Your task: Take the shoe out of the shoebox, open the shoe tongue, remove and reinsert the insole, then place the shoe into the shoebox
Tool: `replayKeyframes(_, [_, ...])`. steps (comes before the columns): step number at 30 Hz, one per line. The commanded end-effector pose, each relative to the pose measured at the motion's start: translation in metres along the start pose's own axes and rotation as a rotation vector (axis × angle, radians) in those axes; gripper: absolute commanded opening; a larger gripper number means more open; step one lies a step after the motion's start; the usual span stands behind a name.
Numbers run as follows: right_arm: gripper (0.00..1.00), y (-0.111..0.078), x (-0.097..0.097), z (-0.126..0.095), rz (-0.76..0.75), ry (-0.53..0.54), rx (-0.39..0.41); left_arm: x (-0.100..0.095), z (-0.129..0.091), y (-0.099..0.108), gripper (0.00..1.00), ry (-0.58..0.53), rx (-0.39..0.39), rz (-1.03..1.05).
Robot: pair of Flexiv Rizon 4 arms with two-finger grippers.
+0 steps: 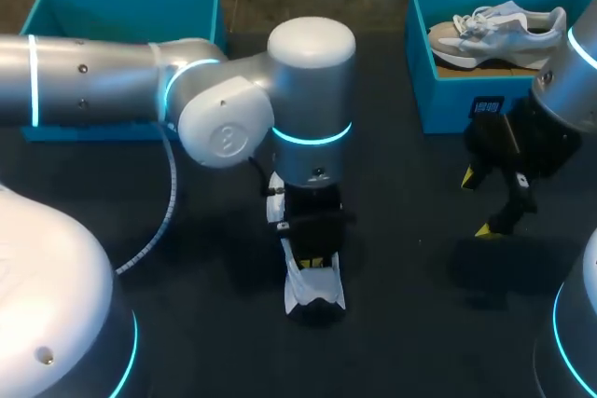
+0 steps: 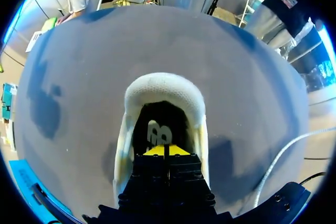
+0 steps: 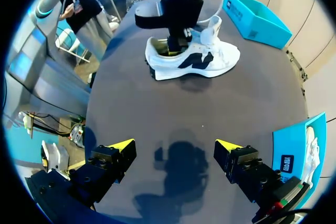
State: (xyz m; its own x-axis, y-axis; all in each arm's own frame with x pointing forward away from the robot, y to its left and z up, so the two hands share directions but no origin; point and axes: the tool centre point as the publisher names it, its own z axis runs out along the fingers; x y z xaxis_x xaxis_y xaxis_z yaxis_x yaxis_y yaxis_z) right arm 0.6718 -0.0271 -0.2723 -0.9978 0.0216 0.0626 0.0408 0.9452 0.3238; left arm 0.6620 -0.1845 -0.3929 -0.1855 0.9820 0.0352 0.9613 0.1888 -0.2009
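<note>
Insole work, seemingly: holding the left gripper (image 2: 165,150) inside the white mesh sneaker with black logo (image 3: 220,59), pressing its tips together (pinching anything? cannot tell). Hovering the right gripper (image 3: 176,148) spread wide over dark table (image 1: 401,323), leaving the sneaker mid-table, well apart from both teal shoeboxes (image 1: 448,104).

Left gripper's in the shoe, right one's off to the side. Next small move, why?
Probably open the left gripper inside the white shoe. The left gripper sits tips-together inside the opening over the insole, while the right hangs open, apart from the shoe, so only the left has tips to part.
</note>
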Motion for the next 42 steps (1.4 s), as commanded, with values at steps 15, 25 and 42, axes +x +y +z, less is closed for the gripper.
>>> replayKeyframes(15, [1.00, 0.000, 0.000, 0.001, 0.000, -0.001, 0.001, 0.004, -0.007, 0.018, 0.00, -0.076, -0.113, -0.025])
replayKeyframes(25, [1.00, 0.000, 0.000, 0.001, 0.000, -0.001, 0.001, -0.011, -0.029, 0.021, 0.00, -0.094, -0.205, -0.051])
replayKeyframes(42, [1.00, 0.000, 0.000, 0.001, 0.000, -0.001, 0.001, -0.001, -0.031, 0.036, 1.00, -0.063, -0.216, -0.067])
